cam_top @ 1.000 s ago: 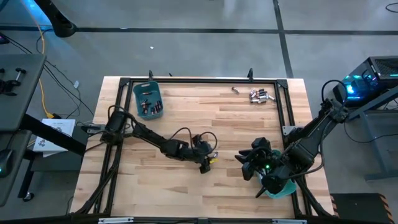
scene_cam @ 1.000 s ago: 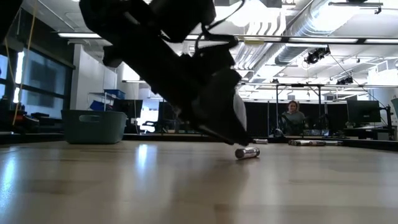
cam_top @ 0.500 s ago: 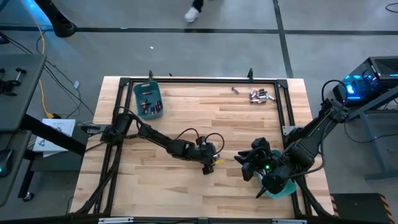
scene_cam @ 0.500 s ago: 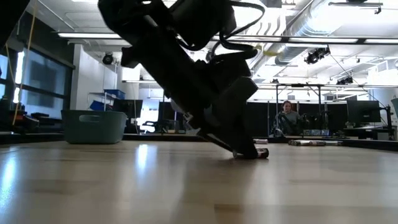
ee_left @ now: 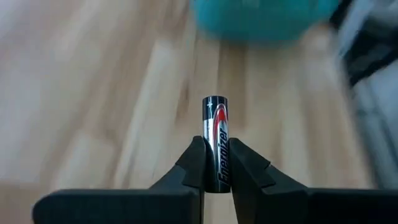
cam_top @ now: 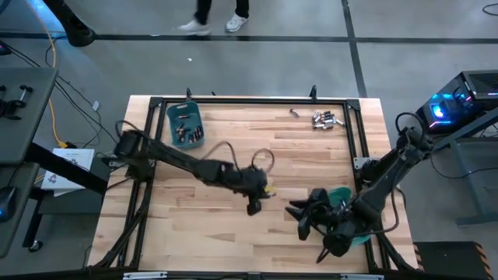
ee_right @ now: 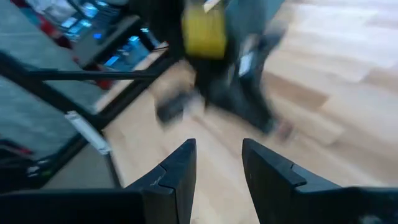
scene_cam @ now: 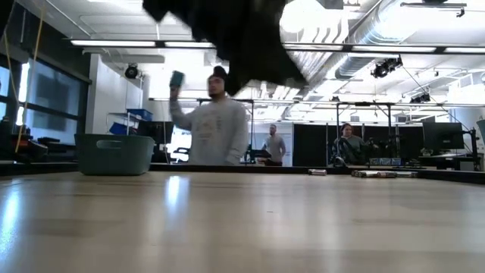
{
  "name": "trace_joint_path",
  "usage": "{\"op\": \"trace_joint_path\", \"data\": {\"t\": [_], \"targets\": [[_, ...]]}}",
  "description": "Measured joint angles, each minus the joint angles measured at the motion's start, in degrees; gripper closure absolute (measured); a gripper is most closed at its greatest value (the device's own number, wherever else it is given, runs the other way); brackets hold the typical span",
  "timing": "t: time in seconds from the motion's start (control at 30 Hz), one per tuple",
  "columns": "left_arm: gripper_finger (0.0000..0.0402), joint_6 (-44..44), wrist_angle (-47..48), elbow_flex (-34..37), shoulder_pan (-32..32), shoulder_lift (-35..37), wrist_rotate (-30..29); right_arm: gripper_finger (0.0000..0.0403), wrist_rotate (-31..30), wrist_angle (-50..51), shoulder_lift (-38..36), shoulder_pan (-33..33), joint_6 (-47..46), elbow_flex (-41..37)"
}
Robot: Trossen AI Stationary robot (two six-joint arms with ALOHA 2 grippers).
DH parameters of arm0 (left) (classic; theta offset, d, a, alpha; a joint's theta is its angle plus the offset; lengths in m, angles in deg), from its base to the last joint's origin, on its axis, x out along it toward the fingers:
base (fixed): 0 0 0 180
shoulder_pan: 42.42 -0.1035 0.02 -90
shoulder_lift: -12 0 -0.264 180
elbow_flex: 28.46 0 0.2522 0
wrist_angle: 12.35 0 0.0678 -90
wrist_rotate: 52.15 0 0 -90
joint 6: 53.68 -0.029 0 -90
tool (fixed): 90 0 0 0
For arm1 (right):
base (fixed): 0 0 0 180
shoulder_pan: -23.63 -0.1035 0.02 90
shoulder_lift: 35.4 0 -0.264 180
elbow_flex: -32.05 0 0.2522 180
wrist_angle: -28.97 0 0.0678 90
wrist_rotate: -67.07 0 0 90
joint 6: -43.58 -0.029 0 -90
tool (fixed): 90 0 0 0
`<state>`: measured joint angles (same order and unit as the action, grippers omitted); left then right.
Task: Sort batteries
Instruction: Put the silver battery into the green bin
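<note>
A dark battery with red marks stands between the fingers of my left gripper, which hangs above the table's middle. My right gripper is open and empty at the near right, beside a teal bin that its arm partly hides. A second teal bin at the far left holds several batteries. More batteries lie in a loose pile on the table at the far right. My left gripper pinches the battery's side wall between its two fingers, on the half nearer the wrist. The battery slants across the fingers, and its other end sticks out past the fingertips. The fingers slant down from the table's left. The battery is lifted clear of the table.
A black frame runs around the wooden table top. A person stands beyond the far edge, with others farther back. The far-left bin and the loose batteries show at the far edge in the low view.
My left gripper came down on a battery lying on the table's middle, took hold of it and rose; the battery is now off the table. My right gripper has sunk and shifted toward the near edge, uncovering more of the near-right bin.
</note>
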<state>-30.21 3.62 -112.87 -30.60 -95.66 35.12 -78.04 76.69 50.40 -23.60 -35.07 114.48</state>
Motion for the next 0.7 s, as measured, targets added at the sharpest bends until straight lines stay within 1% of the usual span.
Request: {"op": "trace_joint_path", "data": {"t": [0.13,0.2,0.23,0.3,0.33,0.47,0.57,0.63,0.7], "targets": [[0.0371,-1.5,-1.2,0.1,-0.2,6.5,2.5,0.0279,-0.3,-14.5,0.0,-0.5,3.1,-5.8],[0.0371,-1.8,-3.8,0.1,-0.1,9.7,4.6,0.0279,-2.0,-21.8,0.0,0.1,7.3,-7.0],[0.0371,-2.2,-5.5,0.0,-0.1,11.5,5.6,0.0279,-3.3,-26.2,0.0,0.5,10.8,-7.3],[0.0371,-2.9,-8.1,-0.1,0.1,13.8,6.5,0.0279,-4.8,-34.0,0.0,1.6,20.7,-7.2],[0.0371,-3.1,-9.0,-0.1,0.4,14.8,6.9,0.0277,-4.7,-37.8,0.0,2.3,27.1,-6.4],[0.0371,-3.1,-12.6,0.0,0.6,17.2,6.8,0.0256,-2.8,-51.2,-0.1,5.3,53.5,-1.8],[0.0371,-3.0,-15.1,-0.1,0.6,18.1,6.8,0.0228,-1.7,-52.8,-0.1,7.2,67.8,2.6],[0.0371,-2.8,-15.5,-0.1,0.7,18.3,6.8,0.0209,-2.4,-51.6,-0.1,8.0,74.2,5.6],[0.0371,-2.7,-16.5,0.0,0.9,18.2,6.9,0.0195,-4.7,-48.9,-0.1,8.4,78.0,8.1]]}}
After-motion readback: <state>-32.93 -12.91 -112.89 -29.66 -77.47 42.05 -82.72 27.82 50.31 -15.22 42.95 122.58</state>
